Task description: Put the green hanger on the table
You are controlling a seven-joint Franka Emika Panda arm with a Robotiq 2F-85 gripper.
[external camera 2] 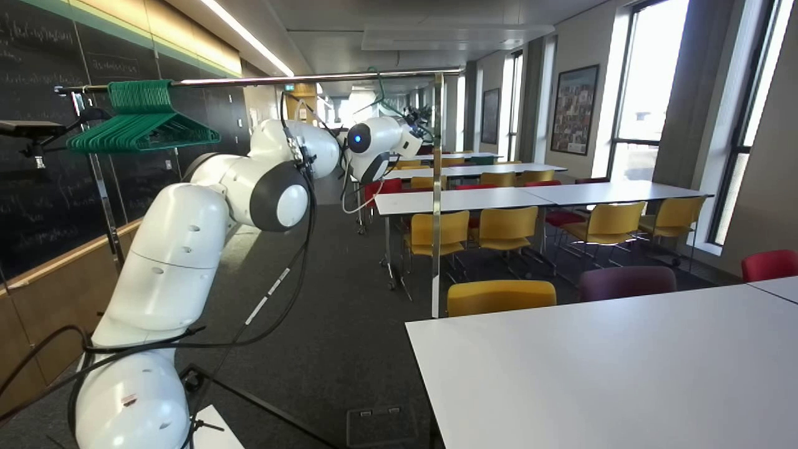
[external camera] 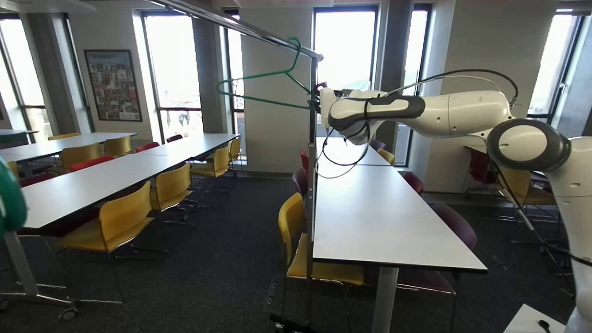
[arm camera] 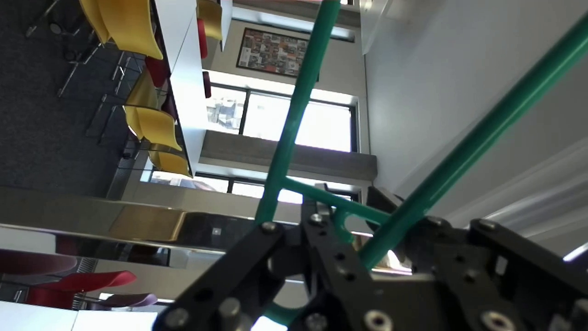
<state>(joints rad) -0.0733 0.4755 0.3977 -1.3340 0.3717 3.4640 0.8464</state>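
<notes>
Green hanger (arm camera: 441, 184): hung by its hook from the chrome rail (external camera 2: 262, 80), near the upright post (external camera 2: 437, 206), in both exterior views. In the wrist view I saw its two long bars and the short strut joining them.
Gripper (arm camera: 351, 209): I had its jaws parted around the hanger's slanting bar, close to one corner. A gap showed beside the bar, and I could not tell whether either jaw touched it.
White arm (external camera: 476, 111): I had it stretched out lower than the rail, its forearm roughly level in an exterior view.
White worktop (external camera: 365, 208): stood well below the hanger, near the post.
Hanger row (external camera 2: 143, 125): more green ones bunched near the rail's opposite end, well apart from mine.
Yellow chair (external camera: 292, 222): stood at the worktop's side.
</notes>
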